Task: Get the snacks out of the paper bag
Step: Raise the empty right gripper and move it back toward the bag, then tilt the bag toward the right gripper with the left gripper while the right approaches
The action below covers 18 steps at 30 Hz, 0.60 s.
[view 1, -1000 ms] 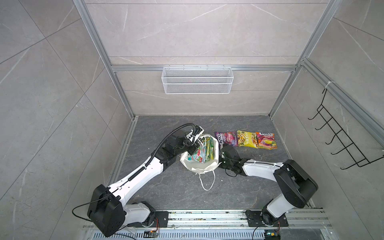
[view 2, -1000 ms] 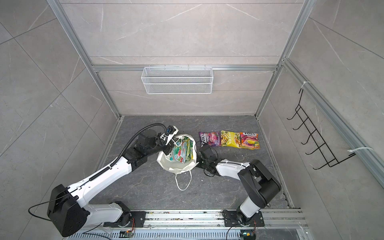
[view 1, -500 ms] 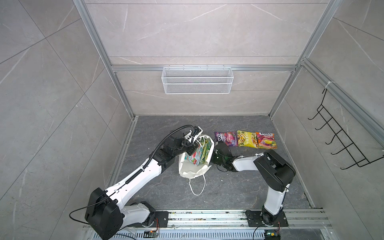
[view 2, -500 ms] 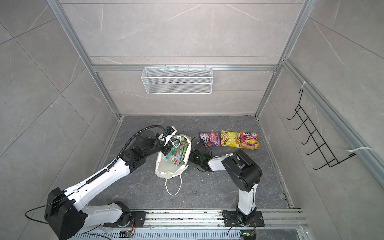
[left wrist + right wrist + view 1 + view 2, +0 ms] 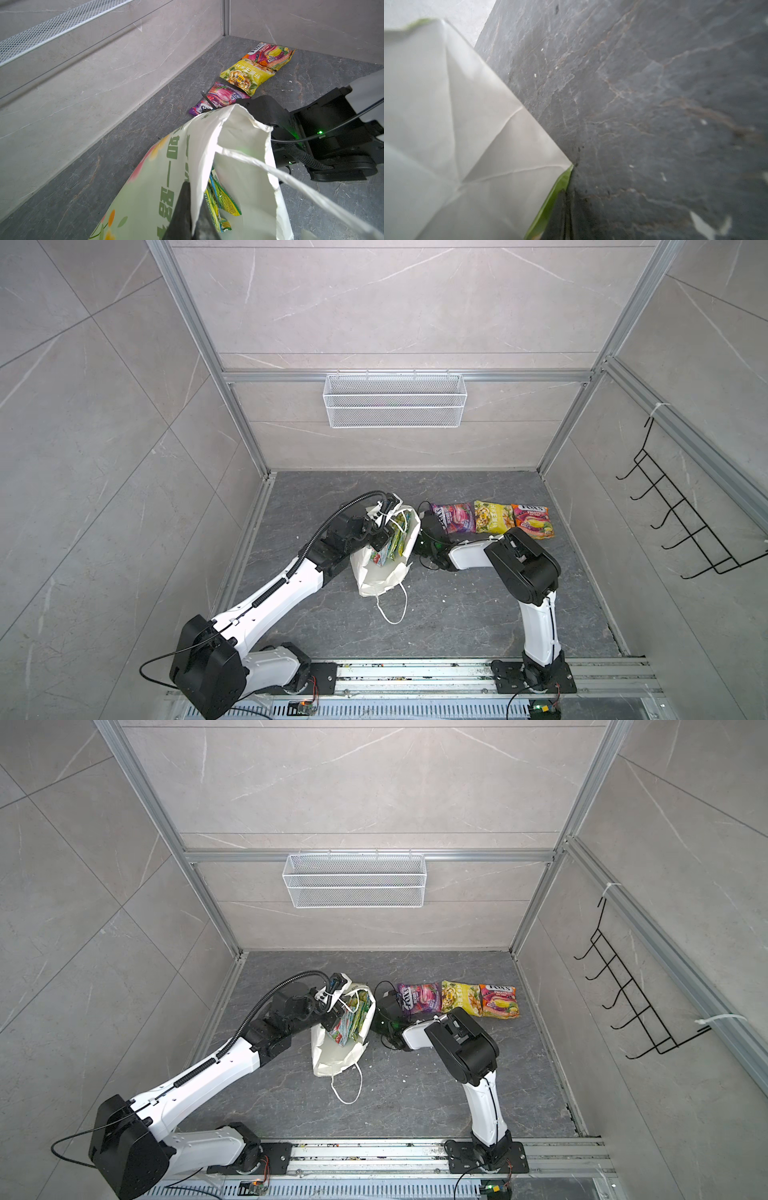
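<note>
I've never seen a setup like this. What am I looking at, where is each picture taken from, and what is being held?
Two white robot arms are mounted at the edge of a dark stone floor. Two pictures look down from overhead; the other two come from a camera on each arm's wrist. The left gripper is shut on the rim of the paper bag, with packets inside. Outside lie three snacks in a row: a purple packet, a yellow packet and an orange-pink packet. The right gripper is close beside the bag; open or shut, I cannot tell.
</note>
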### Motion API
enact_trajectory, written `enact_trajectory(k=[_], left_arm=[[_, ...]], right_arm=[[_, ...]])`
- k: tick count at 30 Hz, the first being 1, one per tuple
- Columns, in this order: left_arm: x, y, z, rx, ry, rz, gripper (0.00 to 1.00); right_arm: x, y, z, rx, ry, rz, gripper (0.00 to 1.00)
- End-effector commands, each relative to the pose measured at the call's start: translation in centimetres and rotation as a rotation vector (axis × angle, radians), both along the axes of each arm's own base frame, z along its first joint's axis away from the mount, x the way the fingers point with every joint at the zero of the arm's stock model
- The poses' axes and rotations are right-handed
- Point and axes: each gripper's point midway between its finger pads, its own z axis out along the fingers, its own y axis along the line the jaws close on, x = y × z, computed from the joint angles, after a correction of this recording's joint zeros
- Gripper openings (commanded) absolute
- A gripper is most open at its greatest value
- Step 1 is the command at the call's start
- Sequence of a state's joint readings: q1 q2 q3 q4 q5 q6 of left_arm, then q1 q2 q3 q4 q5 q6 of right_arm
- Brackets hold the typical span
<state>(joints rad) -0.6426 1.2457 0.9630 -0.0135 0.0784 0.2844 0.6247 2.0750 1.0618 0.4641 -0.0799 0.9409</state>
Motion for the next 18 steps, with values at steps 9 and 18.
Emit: enact_trajectory(k=[9,18], left_arm=[[0.5,-1.1,1.9,-0.047,-0.065,-0.033,0.00],[0.0,-1.2,1.6,-0.068,-0.053,-0.046,0.00]], right_arm=[[-3.1,-6.3,6.4,-0.231,-0.134,-0.051,0.27],[-6.9,-13.3,14.9,-0.339,-0.298,-0.163,0.35]])
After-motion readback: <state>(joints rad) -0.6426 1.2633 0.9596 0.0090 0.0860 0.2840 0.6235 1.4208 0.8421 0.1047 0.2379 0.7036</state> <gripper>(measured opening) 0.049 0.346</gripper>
